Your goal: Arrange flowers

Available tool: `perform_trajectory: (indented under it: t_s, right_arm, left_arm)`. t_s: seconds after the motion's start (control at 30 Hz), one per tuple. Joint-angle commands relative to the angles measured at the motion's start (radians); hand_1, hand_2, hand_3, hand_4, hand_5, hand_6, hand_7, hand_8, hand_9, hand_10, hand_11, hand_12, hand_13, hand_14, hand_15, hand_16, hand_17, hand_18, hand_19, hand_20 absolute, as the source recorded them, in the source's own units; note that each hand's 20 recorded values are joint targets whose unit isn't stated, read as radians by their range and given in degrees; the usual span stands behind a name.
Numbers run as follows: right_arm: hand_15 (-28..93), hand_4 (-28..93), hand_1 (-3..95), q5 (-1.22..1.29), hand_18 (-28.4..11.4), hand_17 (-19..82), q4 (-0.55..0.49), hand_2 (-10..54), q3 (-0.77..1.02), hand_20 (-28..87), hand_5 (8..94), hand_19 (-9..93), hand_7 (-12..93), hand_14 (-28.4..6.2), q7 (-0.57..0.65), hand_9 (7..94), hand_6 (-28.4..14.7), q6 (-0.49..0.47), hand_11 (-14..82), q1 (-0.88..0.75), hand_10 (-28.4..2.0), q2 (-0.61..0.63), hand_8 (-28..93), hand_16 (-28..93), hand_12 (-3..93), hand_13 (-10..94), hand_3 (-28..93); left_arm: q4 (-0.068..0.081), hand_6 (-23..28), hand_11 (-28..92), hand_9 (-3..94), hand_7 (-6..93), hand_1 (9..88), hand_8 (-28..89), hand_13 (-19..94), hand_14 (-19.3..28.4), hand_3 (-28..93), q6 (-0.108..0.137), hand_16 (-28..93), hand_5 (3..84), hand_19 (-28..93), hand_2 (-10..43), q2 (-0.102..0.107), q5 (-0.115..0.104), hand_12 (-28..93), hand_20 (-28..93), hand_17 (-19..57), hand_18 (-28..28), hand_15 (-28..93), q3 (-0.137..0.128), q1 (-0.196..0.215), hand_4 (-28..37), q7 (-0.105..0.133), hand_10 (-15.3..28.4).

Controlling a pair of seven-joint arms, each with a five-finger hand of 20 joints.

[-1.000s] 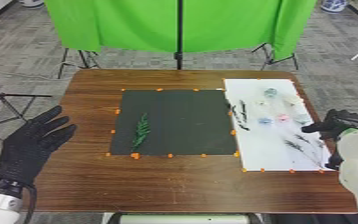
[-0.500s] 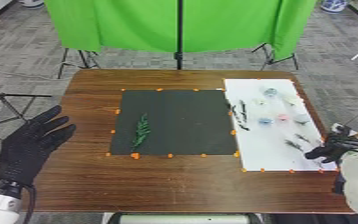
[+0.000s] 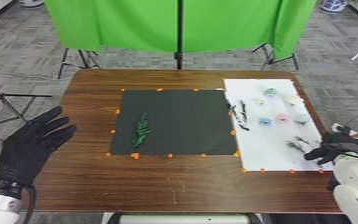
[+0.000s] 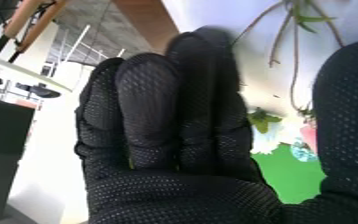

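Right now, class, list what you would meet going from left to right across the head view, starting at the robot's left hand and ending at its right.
Left hand → green sprig → dark twigs → blue flower → pink flower → right hand

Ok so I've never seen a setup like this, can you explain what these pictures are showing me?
This is a two-armed robot; its left hand and right hand wear black gloves. The head view looks forward and down from its head. The right wrist view is from the right arm, close behind that glove.

On the brown wooden table lie a dark mat with one green sprig, and a white sheet with small pastel flower heads and thin stems.

The left hand looks open and empty, the right one is closing beside the white sheet's stems.
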Motion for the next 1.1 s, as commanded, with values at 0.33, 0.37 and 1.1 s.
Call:
perform_trajectory:
  t_s: [0.33, 0.37, 1.1]
  right_arm:
    - [75, -28, 42.8, 0.078, -18.5, 37, 0.064, -9.5, 0.011, 31, 75.9, 88, 61, -6.5, -0.126, 88.8, 0.1, 0.136, 52.2, -0.069, -6.6, -0.043, 9, 28, 31.2, 82, 82]
    - [75, -28, 42.5, 0.079, -18.6, 38, 0.063, -9.5, 0.014, 31, 76.1, 88, 61, -6.5, -0.121, 89.4, -0.1, 0.148, 52.0, -0.071, -6.6, -0.043, 9, 28, 31.0, 82, 83]
    - [75, -22, 38.7, 0.196, -20.5, 42, -0.156, -9.5, 0.054, 30, 80.9, 92, 59, -6.2, -0.074, 93.7, -1.0, 0.301, 52.1, 0.048, -6.5, -0.058, 13, 29, 31.4, 87, 88]
  left_arm:
    - [-0.001, 2.7, 28, 32.8, 20.6, 25.2, -10, 28, 16.3, 71, 0.017, -2, 38.1, 48, -3.6, -0.009, -0.003, 13, 5, -7.3, 22.4, 37, 0.005, 0.026, -25.7, 0.007, 13.2]
    - [-0.002, 2.7, 28, 32.8, 20.6, 25.2, -10, 28, 16.3, 71, 0.019, -2, 38.1, 48, -3.6, -0.009, -0.003, 13, 5, -7.3, 22.4, 37, 0.006, 0.027, -25.7, 0.008, 13.2]
    - [-0.012, 2.8, 28, 32.7, 20.5, 25.2, -10, 28, 16.2, 71, 0.023, -2, 38.0, 49, -3.6, -0.012, -0.003, 13, 5, -7.3, 22.4, 37, -0.006, 0.037, -25.7, 0.012, 13.1]
